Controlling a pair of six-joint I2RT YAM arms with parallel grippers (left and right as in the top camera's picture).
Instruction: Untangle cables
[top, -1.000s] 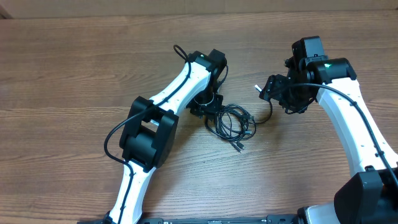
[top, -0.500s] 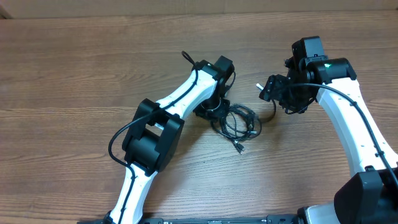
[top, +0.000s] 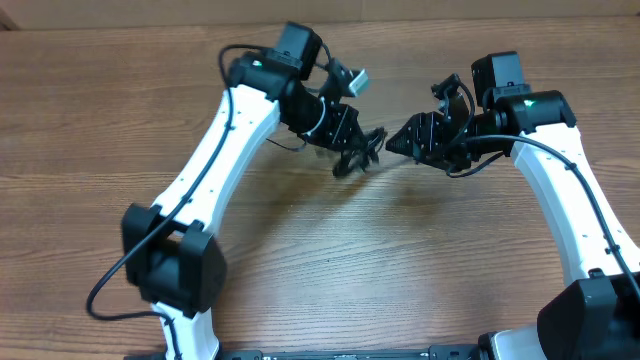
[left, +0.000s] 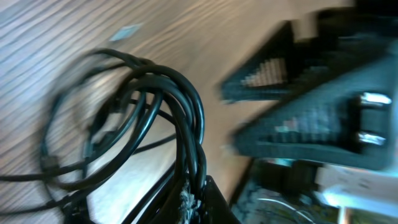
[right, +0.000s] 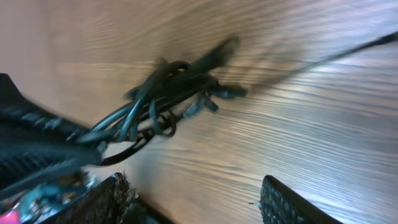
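The cables (top: 362, 152) are a tangled bundle of thin black cords. My left gripper (top: 348, 142) is shut on them and holds them lifted above the table. In the left wrist view the loops (left: 180, 106) rise from between the jaws (left: 196, 186), and the picture is blurred. My right gripper (top: 397, 143) points left at the bundle from just beside it, its fingers open. In the right wrist view the bundle (right: 168, 93) hangs ahead of the partly open, empty jaws (right: 193, 193). No plug tips are clear.
The wooden table (top: 320, 270) lies beneath both arms. Its far edge (top: 150, 22) runs along the top of the overhead view. My left arm's elbow (top: 165, 265) stands at the front left, and the right arm's base (top: 590, 310) at the front right.
My left arm has swung up and back, lifting the cable bundle off the table. My right gripper has turned left toward the bundle and now faces it closely.
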